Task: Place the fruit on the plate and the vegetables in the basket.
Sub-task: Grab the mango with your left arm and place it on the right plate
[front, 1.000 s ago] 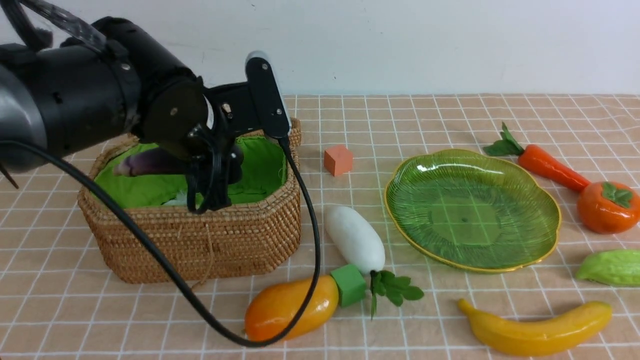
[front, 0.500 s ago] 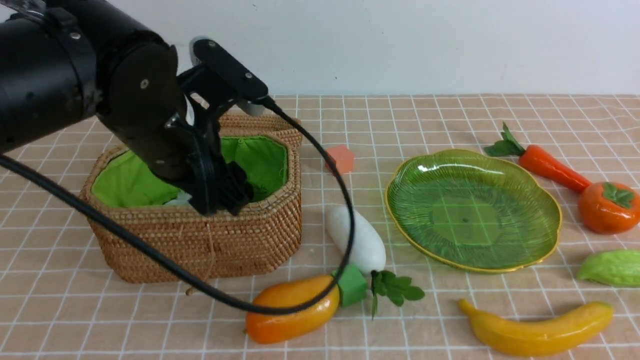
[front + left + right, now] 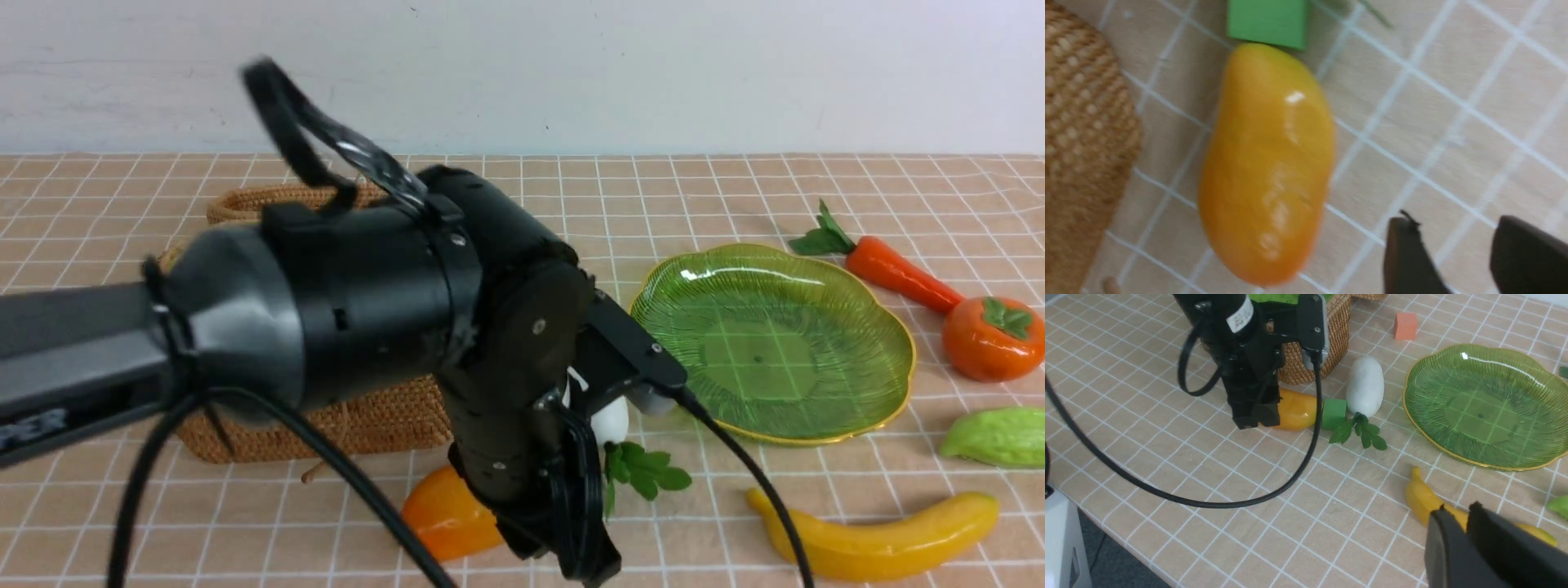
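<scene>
**Left arm at the mango, plate not yet filled**

The left end effector (image 3: 1453,228) stands open and empty just beside the mango (image 3: 445,510), low in the middle of the front picture. I think it aims across the fruit's middle, because the green cube (image 3: 1334,413) touches one end. The plate (image 3: 771,343), right of centre, is bare. The basket (image 3: 375,420) sits left of centre, behind the arm. The right end effector (image 3: 1458,512) hangs short of the banana (image 3: 882,543) with jaws almost together, holding nothing, probably waiting.

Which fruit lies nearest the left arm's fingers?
The mango, right beside the left fingers; the banana and persimmon lie far off to the right.
</scene>
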You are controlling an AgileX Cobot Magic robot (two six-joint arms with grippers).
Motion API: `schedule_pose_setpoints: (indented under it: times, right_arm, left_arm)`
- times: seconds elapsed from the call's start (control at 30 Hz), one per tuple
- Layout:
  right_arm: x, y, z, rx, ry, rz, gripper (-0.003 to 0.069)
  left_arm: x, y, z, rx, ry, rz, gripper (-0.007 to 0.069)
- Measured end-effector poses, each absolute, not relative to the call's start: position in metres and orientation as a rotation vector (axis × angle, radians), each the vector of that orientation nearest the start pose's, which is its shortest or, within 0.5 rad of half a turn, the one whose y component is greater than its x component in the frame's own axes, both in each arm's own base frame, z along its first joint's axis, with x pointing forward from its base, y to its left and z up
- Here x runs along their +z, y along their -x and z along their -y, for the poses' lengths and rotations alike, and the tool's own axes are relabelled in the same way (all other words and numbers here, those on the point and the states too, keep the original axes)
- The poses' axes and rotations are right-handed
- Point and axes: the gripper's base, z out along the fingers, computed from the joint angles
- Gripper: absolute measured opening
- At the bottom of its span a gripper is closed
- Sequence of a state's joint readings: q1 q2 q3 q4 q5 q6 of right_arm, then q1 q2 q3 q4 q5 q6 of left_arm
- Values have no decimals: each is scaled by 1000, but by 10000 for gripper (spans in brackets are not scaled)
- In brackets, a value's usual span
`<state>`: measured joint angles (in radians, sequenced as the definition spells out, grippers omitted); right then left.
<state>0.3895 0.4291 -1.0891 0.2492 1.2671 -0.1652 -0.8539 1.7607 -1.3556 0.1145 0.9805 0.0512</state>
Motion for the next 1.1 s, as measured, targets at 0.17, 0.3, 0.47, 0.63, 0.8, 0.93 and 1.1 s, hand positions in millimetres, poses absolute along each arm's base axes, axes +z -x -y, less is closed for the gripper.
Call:
schedule_pose_setpoints:
  times: [0.17, 0.3, 0.47, 0.63, 0.8, 0.93, 1.1]
  right_arm:
    - [412, 1, -25, 453, 646, -2021, 87]
    - [409, 0, -25, 458, 648, -2030, 87]
    - [409, 0, -26, 465, 653, -2030, 87]
    - [409, 1, -28, 484, 673, -2021, 87]
    - [409, 1, -28, 486, 674, -2020, 88]
    - [409, 1, -28, 489, 675, -2021, 94]
    - [409, 1, -28, 489, 675, -2020, 97]
  left_arm:
    - [221, -262, 271, 156, -1338, -2476, 559]
    - [204, -272, 273, 270, -1356, -2437, 603]
    - [184, -278, 275, 340, -1404, -2427, 578]
    - [175, -282, 276, 386, -1431, -2425, 552]
    - [174, -282, 278, 397, -1398, -2454, 546]
    - [174, -280, 277, 403, -1366, -2481, 546]
    - [181, -274, 276, 362, -1330, -2540, 543]
